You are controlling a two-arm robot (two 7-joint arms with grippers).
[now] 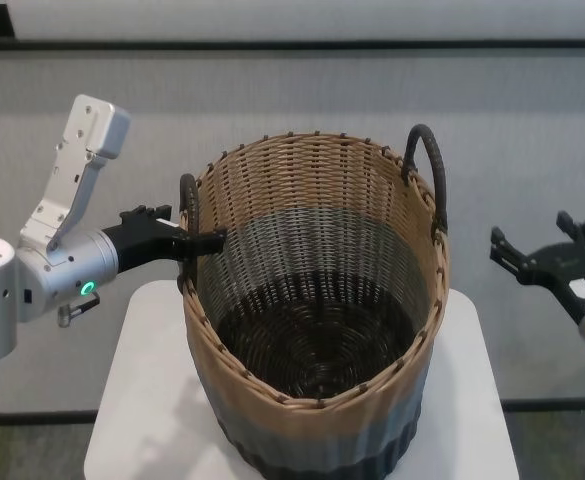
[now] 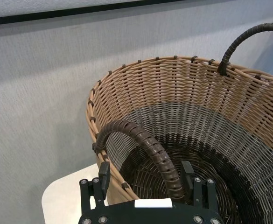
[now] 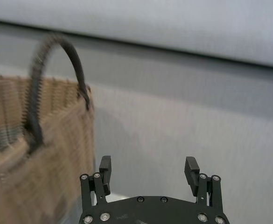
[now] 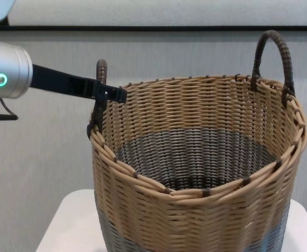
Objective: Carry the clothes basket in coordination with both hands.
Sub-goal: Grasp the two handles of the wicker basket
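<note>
Wicker, round and deep, the clothes basket [image 1: 317, 310] stands upright on the white bench [image 1: 132, 400], not yet lifted. On its left, the left gripper [image 2: 145, 175] has its jaws wide either side of the left handle [image 2: 145, 144], not closed on it. On the right, the right gripper [image 1: 544, 250] hangs spread wide and empty, apart from the right handle [image 1: 427, 170]. Both grasps and the carry remain, I judge. Tan band above grey, dark base.

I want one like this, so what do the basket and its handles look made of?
Basket: woven wicker or rattan, matte; visible strands in tan, grey and dark bands. Handles: a loop wrapped in dark brown cord or strip, slightly glossy; the coiled ridges show. The core is hidden.
</note>
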